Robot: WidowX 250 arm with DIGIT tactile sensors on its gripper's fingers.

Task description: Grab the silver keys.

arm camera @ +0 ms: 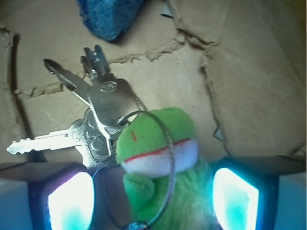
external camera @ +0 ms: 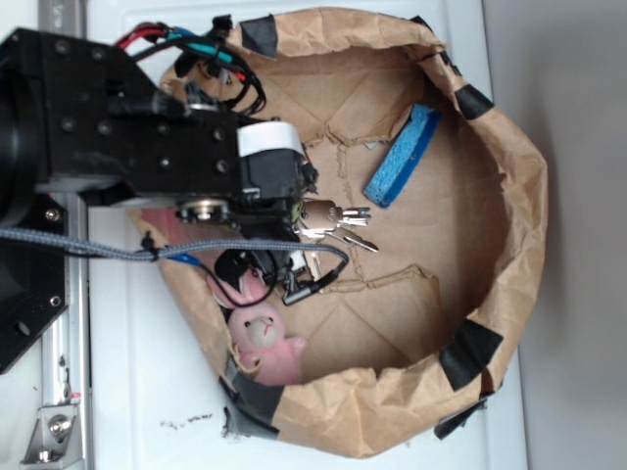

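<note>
We're lined up: gripper (arm camera: 153, 191) open, green frog plush (arm camera: 158, 158) between our fingers (arm camera: 72, 201), silver keys (arm camera: 96, 115) just ahead; we'd close next.

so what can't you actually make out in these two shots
- Exterior view: the claw is hidden under the arm; open or shut cannot be told.
- Exterior view: the silver keys are partly covered by the arm, and the green plush toy is hidden.
- Wrist view: the blue sponge is cut off by the top edge.
- Exterior view: the pink plush bunny is partly behind cables.
</note>
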